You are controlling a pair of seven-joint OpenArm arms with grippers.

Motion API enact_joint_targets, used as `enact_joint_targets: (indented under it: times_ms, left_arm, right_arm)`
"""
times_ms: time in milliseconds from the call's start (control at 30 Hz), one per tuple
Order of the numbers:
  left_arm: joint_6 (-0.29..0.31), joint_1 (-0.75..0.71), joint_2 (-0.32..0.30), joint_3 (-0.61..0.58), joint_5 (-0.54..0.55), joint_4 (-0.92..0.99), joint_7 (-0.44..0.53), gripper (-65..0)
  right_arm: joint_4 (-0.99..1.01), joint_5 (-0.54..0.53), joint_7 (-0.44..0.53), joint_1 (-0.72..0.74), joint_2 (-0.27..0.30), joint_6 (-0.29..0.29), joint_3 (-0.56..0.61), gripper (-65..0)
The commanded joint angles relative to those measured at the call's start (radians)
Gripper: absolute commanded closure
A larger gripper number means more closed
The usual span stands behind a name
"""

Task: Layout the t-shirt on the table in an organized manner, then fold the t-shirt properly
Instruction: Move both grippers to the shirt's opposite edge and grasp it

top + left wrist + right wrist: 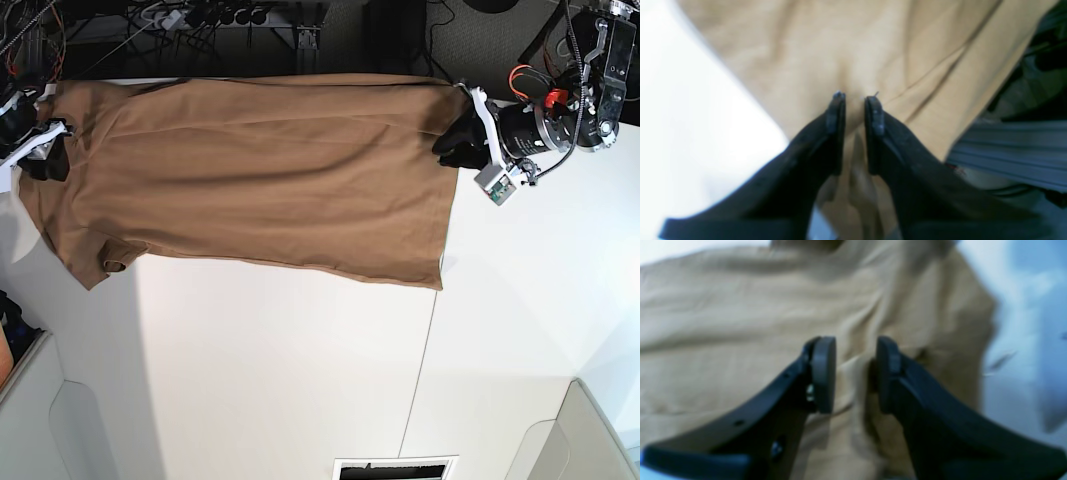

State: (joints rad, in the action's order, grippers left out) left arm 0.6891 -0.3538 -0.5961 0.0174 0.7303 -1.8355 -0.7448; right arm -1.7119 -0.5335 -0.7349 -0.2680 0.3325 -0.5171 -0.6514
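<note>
Lying spread across the far part of the white desk (250, 380): the t-shirt (260, 180), tan-brown, soft and matte, drawn out lengthwise from one side of the base view to the other. Far long edge nearly straight along the desk's back edge; near edge slanting and slightly wavy. Shallow diagonal ripples across the body, a short sleeve hanging out at the near corner on that view's left. Smooth, flat desk surface, crossed by a thin dark seam (425, 340) running below the shirt's right end.

Moving in the air above the shirt's end on the base view's right: the left end effector (855, 100), black, curved and tapering, jaws parted by a narrow slot with a soft ridge of cloth visible through it. Cannot tell whether that ridge is pinched between the pads or merely lying free.

Moving in the air above the opposite end of the shirt: the right end effector (856, 343), dark with flat grey oval pads, jaws standing clearly apart. A loose fold of cloth lying below the gap, touching neither pad; nothing gripped.
</note>
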Motion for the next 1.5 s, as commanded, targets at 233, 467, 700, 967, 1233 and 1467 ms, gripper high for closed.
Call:
enact_joint_targets:
  times_ms: [233, 467, 700, 967, 1233, 1467]
  left_arm:
    - [0.009, 0.103, -0.058, 0.021, 0.032, 0.021, 0.066, -32.7]
    - [0.009, 0.288, -0.058, 0.021, 0.053, 0.254, 0.076, -33.0]
    - [0.009, 0.481, -0.05, 0.02, 0.116, 0.526, 0.076, -35.7]
    - [0.009, 0.623, 0.04, 0.007, 0.126, 0.762, 0.076, -35.7]
    - [0.009, 0.648, 0.109, -0.087, 0.107, 0.784, 0.083, -35.7]
    - [0.009, 0.651, 0.159, -0.088, 0.043, 0.784, 0.121, -35.7]
  right_arm:
    - [0.164, 0.063, 0.058, 0.188, 0.02, 0.087, -0.024, -26.9]
    - [0.42, 0.111, 0.085, 0.378, 0.048, 0.089, -0.024, -27.0]
    - [0.624, 0.112, 0.096, 0.507, 0.128, 0.087, -0.024, -27.0]
    - [0.741, 0.132, 0.104, 0.558, 0.152, 0.086, -0.024, -39.9]
    - [0.767, 0.125, 0.103, 0.558, 0.151, 0.057, -0.023, -39.9]
    - [0.767, 0.057, 0.074, 0.558, 0.151, 0.009, -0.022, -39.9]
